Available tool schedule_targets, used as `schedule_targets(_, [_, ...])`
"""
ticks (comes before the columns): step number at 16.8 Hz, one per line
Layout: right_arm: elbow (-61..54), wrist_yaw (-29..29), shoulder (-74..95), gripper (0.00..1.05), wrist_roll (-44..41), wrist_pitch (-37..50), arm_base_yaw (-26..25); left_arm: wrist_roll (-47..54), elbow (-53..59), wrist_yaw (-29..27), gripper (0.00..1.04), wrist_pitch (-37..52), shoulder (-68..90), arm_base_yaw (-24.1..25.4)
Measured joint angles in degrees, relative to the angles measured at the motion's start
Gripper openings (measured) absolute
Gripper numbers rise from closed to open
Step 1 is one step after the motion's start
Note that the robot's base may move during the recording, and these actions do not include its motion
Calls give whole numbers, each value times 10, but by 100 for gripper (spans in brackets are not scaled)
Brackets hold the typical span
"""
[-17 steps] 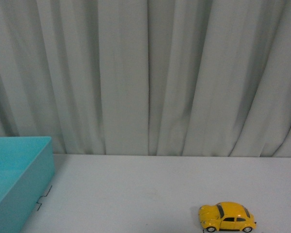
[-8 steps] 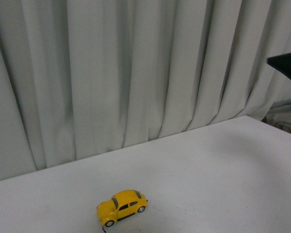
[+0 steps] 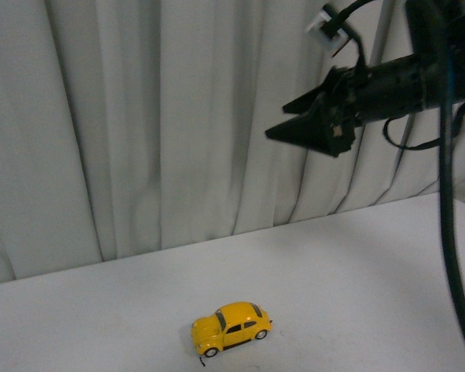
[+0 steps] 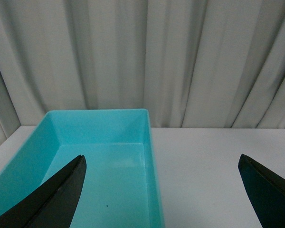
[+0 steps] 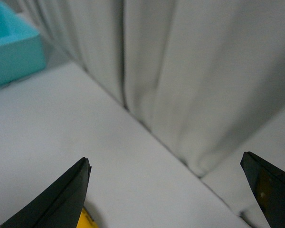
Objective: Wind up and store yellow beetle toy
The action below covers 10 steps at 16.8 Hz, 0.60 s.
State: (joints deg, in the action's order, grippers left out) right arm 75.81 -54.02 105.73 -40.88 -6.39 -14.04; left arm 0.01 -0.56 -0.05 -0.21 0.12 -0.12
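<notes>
Yellow beetle toy (image 3: 231, 328), a glossy rounded little car, is sitting on the white worktop (image 3: 356, 263) well below the right fingers (image 3: 310, 128). These are hanging spread wide and holding nothing, probably lining up a grasp. The left fingers (image 4: 57, 194) are gaping empty too, facing the turquoise plastic box (image 4: 149, 142), likely for storing.

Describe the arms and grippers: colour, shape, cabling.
Right gripper: matte black, tapered pointed fingers, black cylindrical wrist. Thin black cables run to a white connector; a thick black cable hangs beside. Left gripper: same black tapered fingers.
</notes>
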Motion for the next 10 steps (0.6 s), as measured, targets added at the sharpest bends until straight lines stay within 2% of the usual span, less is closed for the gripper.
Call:
schedule_targets(2, [48, 7, 44, 98, -121, -127, 24, 0, 0, 0, 98, 0, 0, 0])
schedule_targets(3, [64, 19, 68, 98, -199, -207, 37, 0, 0, 0, 98, 0, 0, 0])
schedule_targets(6, [71, 68, 140, 98, -438, -373, 63, 0, 0, 0, 98, 0, 0, 0])
schedule_targets(7, [76, 85, 162, 98, -502, -413, 71, 0, 0, 0, 98, 0, 0, 0])
schedule_targets(10, [105, 106, 200, 98, -564, -429, 80, 0, 0, 0, 98, 0, 0, 0])
